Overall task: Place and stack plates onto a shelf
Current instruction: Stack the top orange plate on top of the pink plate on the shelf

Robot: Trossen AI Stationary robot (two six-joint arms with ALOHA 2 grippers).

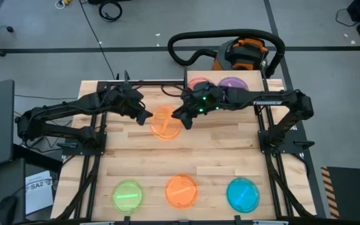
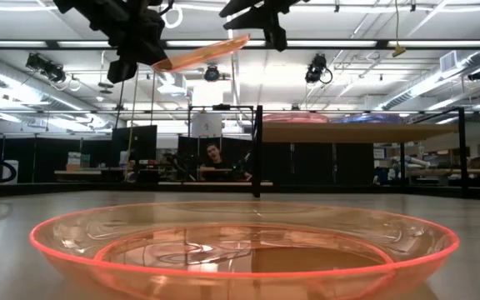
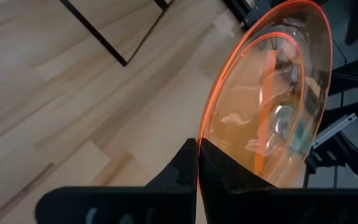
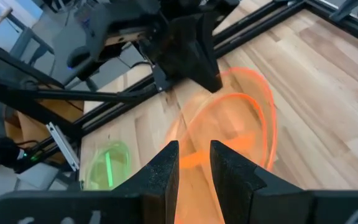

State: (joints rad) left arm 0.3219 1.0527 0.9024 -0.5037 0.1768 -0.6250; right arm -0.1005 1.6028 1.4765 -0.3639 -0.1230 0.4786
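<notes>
An orange plate hangs high over the middle of the table, tilted in the low view. My left gripper is shut on its left rim. My right gripper is open at the plate's right side. In the right wrist view, its fingers stand on either side of the rim, and I cannot tell whether they touch. The shelf stands at the far edge with a pink plate and a purple plate lying flat on its board. My left gripper pinches the orange plate's rim between its two shut fingers, coming at a slant from the table's left. The plate is lifted clear of the table and tilted, its far side higher than the held side.
Green, orange and blue plates lie in a row along the near edge. Bare planks lie between them and the arms. A vacuum cleaner with its hose stands beyond the far edge. A person sits far behind the table.
</notes>
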